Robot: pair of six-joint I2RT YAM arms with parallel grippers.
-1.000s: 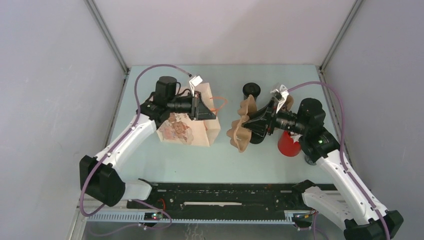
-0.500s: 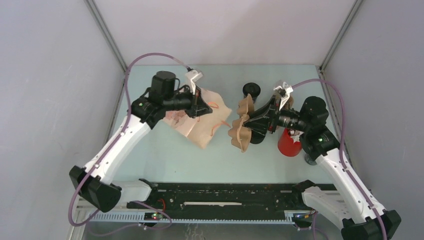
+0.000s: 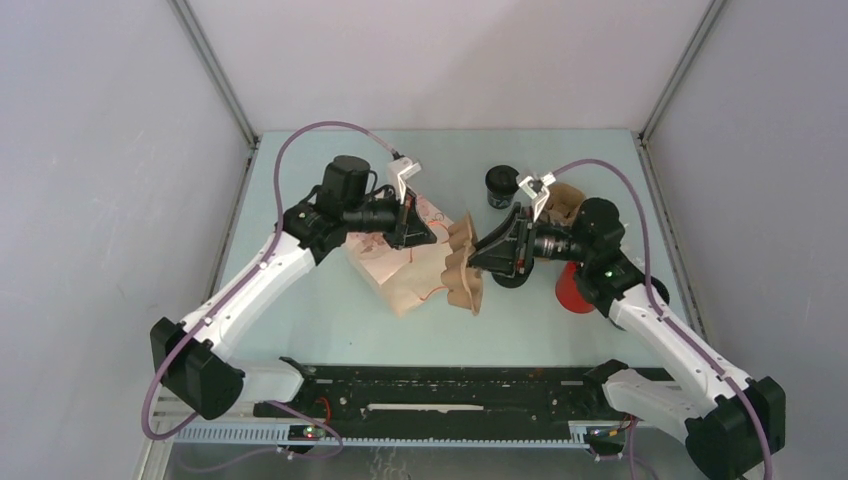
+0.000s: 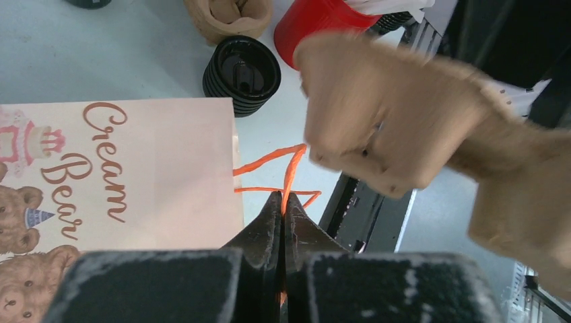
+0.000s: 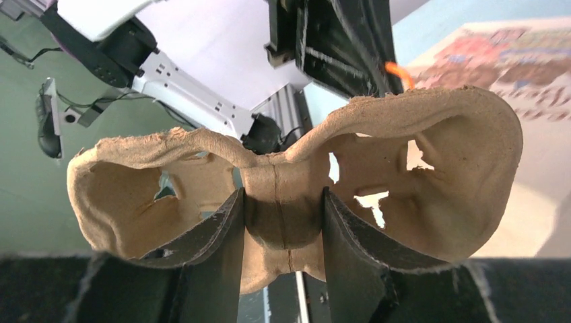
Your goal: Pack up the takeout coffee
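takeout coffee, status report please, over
Left end effector shut on orange bag handle. Right end effector shut on pulp carrier. Takeout coffee on table beside red cup, untouched. Carrier held at bag's handle end.

The pulp carrier (image 3: 462, 270), just beside the paper bag (image 3: 400, 275), blocks the middle; the right arm (image 3: 640, 310) hangs over the black cup (image 4: 241, 65); the worktop (image 3: 340, 330) near the bag is free.

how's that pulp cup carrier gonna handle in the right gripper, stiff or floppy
Probably light and fairly stiff: the pulp carrier holds its moulded shape though the right gripper pinches only its centre ridge. Its thin, ragged rim and cut-out walls look apt to crush or tear if bumped.
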